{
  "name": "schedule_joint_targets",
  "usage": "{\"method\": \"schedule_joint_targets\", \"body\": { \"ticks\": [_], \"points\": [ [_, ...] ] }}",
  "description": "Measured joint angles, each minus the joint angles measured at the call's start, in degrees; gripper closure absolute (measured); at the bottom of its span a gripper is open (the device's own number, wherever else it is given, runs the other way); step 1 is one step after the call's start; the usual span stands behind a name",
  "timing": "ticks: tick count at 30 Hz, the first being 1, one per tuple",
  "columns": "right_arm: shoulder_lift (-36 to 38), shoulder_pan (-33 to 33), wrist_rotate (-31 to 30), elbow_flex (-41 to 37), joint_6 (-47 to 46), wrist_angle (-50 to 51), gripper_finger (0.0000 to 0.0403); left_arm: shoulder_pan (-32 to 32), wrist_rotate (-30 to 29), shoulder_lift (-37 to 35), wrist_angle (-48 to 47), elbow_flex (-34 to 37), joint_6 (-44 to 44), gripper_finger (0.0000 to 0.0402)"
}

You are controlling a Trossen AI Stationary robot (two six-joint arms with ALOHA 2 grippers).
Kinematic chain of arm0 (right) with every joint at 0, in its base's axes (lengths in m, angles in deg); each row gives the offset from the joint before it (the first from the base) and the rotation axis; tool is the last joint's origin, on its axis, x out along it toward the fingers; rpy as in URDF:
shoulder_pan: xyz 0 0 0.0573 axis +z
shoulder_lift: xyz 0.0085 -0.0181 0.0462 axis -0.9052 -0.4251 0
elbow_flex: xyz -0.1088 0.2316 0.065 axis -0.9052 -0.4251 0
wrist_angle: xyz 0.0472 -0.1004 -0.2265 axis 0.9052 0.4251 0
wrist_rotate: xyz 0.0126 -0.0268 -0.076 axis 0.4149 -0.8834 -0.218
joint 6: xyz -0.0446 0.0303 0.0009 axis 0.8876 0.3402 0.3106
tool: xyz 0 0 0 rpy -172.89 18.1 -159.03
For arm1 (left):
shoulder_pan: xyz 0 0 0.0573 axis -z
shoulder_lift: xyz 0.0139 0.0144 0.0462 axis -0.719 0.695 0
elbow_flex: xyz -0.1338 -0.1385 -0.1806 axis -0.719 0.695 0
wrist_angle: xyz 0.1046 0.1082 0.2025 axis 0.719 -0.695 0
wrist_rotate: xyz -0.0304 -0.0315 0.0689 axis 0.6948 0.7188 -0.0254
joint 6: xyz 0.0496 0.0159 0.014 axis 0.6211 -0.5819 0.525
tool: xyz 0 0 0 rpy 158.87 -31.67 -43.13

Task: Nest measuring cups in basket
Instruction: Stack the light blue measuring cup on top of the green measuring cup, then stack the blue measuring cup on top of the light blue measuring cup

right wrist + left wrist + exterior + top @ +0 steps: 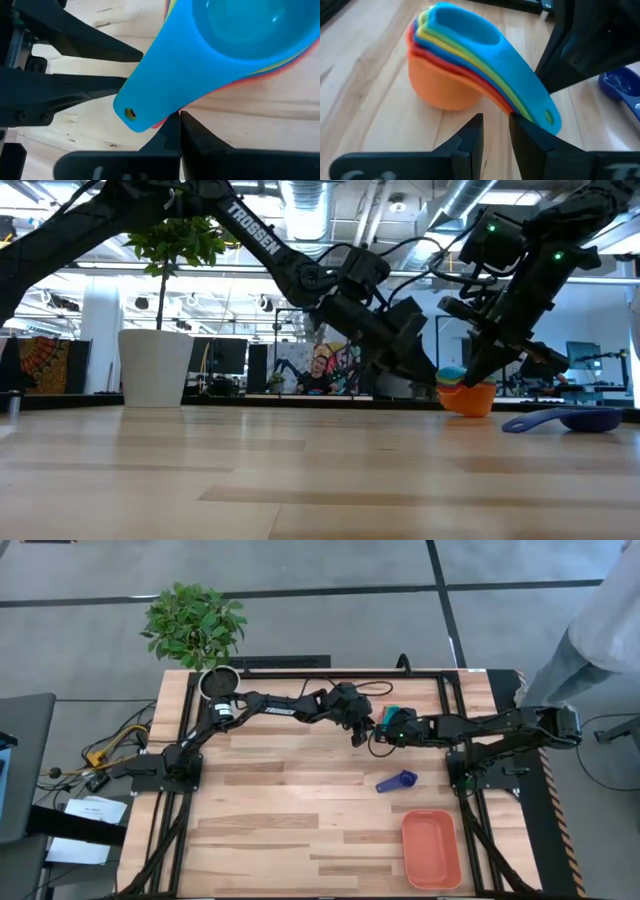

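Note:
A stack of nested measuring cups (450,65), orange at the bottom and light blue on top, stands on its orange base on the table (392,714) (466,393). Its handles jut out together. My left gripper (496,127) (360,732) is a little above the table by the handles' free ends, its fingers a narrow gap apart. My right gripper (179,120) (383,728) is shut and comes in from the other side of the handles. A dark blue cup (397,781) (565,420) lies alone on the table. The orange basket (432,848) sits near the table's front right. My left gripper has one finger (525,132) just below the light blue handle's free end (547,117); whether it touches the handle cannot be told. My right gripper's shut fingertips (172,127) meet the side edge of the stacked handles (161,120) near their free ends, coming in low from the table's right. The stack rests on the table.
A white plant pot (218,683) (155,367) stands at the far left corner. A person (590,650) stands beyond the table's right edge. Bare wood lies between the stack and the basket, apart from the dark blue cup.

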Motion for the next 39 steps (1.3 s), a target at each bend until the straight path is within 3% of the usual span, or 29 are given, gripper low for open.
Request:
{"method": "schedule_joint_targets", "body": {
  "ticks": [11,22,29,39],
  "points": [
    [1.68,0.39,0.34,-0.02,-0.46,1.22,0.0381,-0.80,0.14,0.01,-6.54,0.00,-1.22,0.0320],
    [10.74,2.49,2.01,-0.02,-0.65,11.48,0.0386,-1.63,-0.43,-2.82,-16.10,0.07,-2.57,0.0320],
    [15.89,8.36,6.31,0.00,-1.97,23.20,0.0338,-1.21,-4.05,-7.89,-18.74,0.02,-3.74,0.0320],
    [12.35,19.26,8.80,0.00,1.23,30.30,0.0275,1.40,-4.62,-14.87,-18.94,0.02,-8.25,0.0320]
  ]
}}
